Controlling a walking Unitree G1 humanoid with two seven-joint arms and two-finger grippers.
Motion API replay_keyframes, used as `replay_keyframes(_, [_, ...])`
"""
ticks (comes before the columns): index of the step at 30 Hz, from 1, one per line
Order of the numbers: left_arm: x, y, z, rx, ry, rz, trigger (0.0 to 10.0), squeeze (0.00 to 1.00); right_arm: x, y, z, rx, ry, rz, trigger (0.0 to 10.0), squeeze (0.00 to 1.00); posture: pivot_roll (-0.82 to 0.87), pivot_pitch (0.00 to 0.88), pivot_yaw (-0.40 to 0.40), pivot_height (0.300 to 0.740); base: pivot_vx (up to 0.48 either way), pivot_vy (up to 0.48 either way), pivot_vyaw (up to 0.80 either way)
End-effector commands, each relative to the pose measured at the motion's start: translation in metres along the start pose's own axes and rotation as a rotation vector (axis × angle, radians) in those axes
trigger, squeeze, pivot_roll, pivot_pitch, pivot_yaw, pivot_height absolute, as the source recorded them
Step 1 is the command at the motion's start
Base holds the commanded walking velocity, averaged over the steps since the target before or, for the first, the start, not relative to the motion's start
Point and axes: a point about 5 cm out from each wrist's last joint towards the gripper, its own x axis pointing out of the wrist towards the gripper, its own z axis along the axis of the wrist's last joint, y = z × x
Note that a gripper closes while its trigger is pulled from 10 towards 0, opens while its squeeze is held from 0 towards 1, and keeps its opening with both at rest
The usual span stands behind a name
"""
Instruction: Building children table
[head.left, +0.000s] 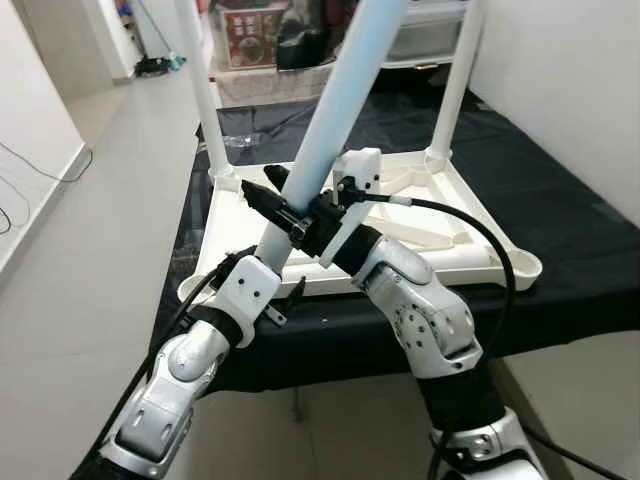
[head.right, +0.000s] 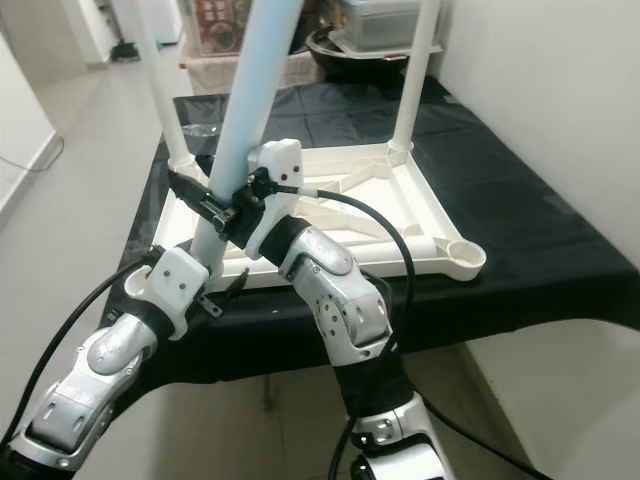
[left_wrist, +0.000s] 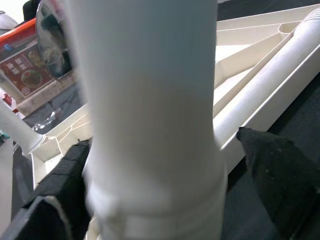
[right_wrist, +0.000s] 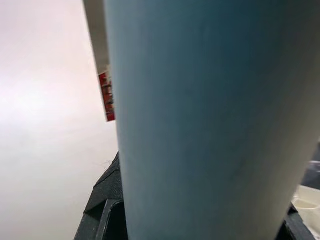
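Note:
The white children's table (head.left: 455, 262) lies upside down on a black-covered table. Two white legs (head.left: 453, 85) stand in its far corners. A third white leg (head.left: 345, 90) leans over the near left corner. My right gripper (head.left: 285, 205) is shut on this leg partway up. Lower down, my left gripper (head.left: 266, 275) is open around the foot of the leg. There one black finger (left_wrist: 55, 190) touches the leg and the other finger (left_wrist: 280, 175) stands a little off it. The near right corner socket (head.right: 465, 258) holds no leg.
The black cloth (head.left: 560, 190) reaches the near edge, where the floor (head.left: 90, 250) drops away in front and to the left. A white wall (head.left: 580, 80) runs along the right. Boxes and containers (head.left: 250, 35) stand at the far end. A black cable (head.left: 480, 225) arcs over my right arm.

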Motion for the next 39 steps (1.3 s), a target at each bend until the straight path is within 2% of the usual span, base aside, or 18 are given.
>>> replay_keyframes(1, [-0.005, 0.005, -0.009, 0.020, 0.045, 0.010, 10.0, 1.00, 0.002, -0.003, 0.006, -0.026, -0.029, -0.009, 0.0, 0.00, -0.08, 0.058, 0.031, 0.740, 0.000, 0.000, 0.00])
replay_keyframes(5, [-0.010, 0.008, -0.014, 0.033, 0.065, 0.023, 10.0, 1.00, 0.000, -0.011, 0.009, -0.043, -0.035, -0.042, 0.0, 0.00, -0.08, 0.053, 0.041, 0.740, 0.000, 0.000, 0.00])
replay_keyframes(6, [-0.012, 0.009, -0.017, 0.035, 0.077, 0.025, 10.0, 0.00, 0.000, -0.015, 0.010, -0.050, -0.039, -0.059, 0.0, 0.00, -0.08, 0.046, 0.046, 0.740, 0.000, 0.000, 0.00])
replay_keyframes(11, [-0.022, 0.011, -0.025, 0.028, 0.106, 0.043, 10.0, 0.00, -0.003, -0.028, 0.014, -0.080, -0.048, -0.125, 0.0, 0.00, -0.08, 0.036, 0.057, 0.740, 0.000, 0.000, 0.00])
replay_keyframes(12, [-0.025, 0.011, -0.026, 0.023, 0.115, 0.052, 10.0, 0.00, -0.005, -0.033, 0.015, -0.091, -0.047, -0.152, 2.2, 0.00, -0.08, 0.036, 0.057, 0.740, 0.000, 0.000, 0.00])
replay_keyframes(13, [-0.029, 0.011, -0.028, 0.010, 0.122, 0.067, 10.0, 0.00, -0.008, -0.041, 0.016, -0.107, -0.043, -0.205, 10.0, 0.00, -0.08, 0.031, 0.058, 0.740, 0.000, 0.000, 0.00])
replay_keyframes(15, [-0.029, 0.011, -0.028, 0.010, 0.122, 0.067, 10.0, 0.00, -0.008, -0.041, 0.016, -0.107, -0.043, -0.205, 10.0, 0.00, -0.08, 0.031, 0.058, 0.740, 0.000, 0.000, 0.00])
replay_keyframes(16, [-0.038, 0.011, -0.031, -0.010, 0.138, 0.107, 10.0, 0.00, -0.015, -0.054, 0.014, -0.131, -0.024, -0.301, 10.0, 0.00, -0.08, 0.030, 0.061, 0.740, 0.000, 0.000, 0.00])
replay_keyframes(18, [-0.038, 0.011, -0.031, -0.010, 0.138, 0.107, 10.0, 0.00, -0.015, -0.054, 0.014, -0.131, -0.024, -0.301, 10.0, 0.00, -0.08, 0.030, 0.061, 0.740, 0.000, 0.000, 0.00])
replay_keyframes(22, [-0.049, 0.007, -0.030, -0.063, 0.139, 0.167, 10.0, 0.00, -0.025, -0.067, 0.011, -0.165, 0.015, -0.449, 10.0, 0.00, -0.08, 0.027, 0.060, 0.740, 0.000, 0.000, 0.00])
replay_keyframes(23, [-0.051, 0.005, -0.030, -0.078, 0.139, 0.180, 10.0, 0.00, -0.027, -0.072, 0.013, -0.200, 0.019, -0.528, 10.0, 0.00, -0.08, 0.027, 0.060, 0.740, 0.000, 0.000, 0.00])
replay_keyframes(24, [-0.051, 0.005, -0.030, -0.078, 0.139, 0.180, 10.0, 0.00, -0.027, -0.072, 0.013, -0.200, 0.019, -0.528, 10.0, 0.00, -0.08, 0.027, 0.060, 0.740, 0.000, 0.000, 0.00])
replay_keyframes(26, [-0.051, 0.004, -0.029, -0.085, 0.138, 0.186, 10.0, 0.00, -0.027, -0.074, 0.015, -0.216, 0.015, -0.568, 10.0, 0.00, -0.08, 0.025, 0.060, 0.740, 0.000, 0.000, 0.00])
replay_keyframes(27, [-0.052, 0.002, -0.030, -0.108, 0.139, 0.197, 10.0, 0.00, -0.024, -0.076, 0.023, -0.216, -0.058, -0.602, 10.0, 0.00, -0.08, 0.023, 0.062, 0.740, 0.000, 0.000, 0.00])
replay_keyframes(29, [-0.053, 0.000, -0.028, -0.121, 0.134, 0.200, 10.0, 0.00, -0.019, -0.070, 0.025, -0.187, -0.071, -0.459, 10.0, 0.00, -0.08, 0.022, 0.061, 0.740, 0.000, 0.000, 0.00])
replay_keyframes(31, [-0.053, 0.000, -0.027, -0.121, 0.131, 0.202, 10.0, 0.00, -0.019, -0.071, 0.025, -0.176, -0.070, -0.456, 10.0, 0.00, -0.08, 0.020, 0.060, 0.740, 0.000, 0.000, 0.00])
replay_keyframes(37, [-0.055, -0.002, -0.022, -0.150, 0.117, 0.238, 10.0, 0.00, -0.030, -0.079, 0.017, -0.251, -0.017, -0.534, 10.0, 0.00, -0.08, 0.020, 0.058, 0.740, 0.000, 0.000, 0.00])
replay_keyframes(39, [-0.056, -0.001, -0.018, -0.210, 0.088, 0.297, 10.0, 0.00, -0.037, -0.079, 0.013, -0.279, -0.010, -0.545, 10.0, 0.00, -0.08, 0.012, 0.054, 0.740, 0.000, 0.000, 0.00])
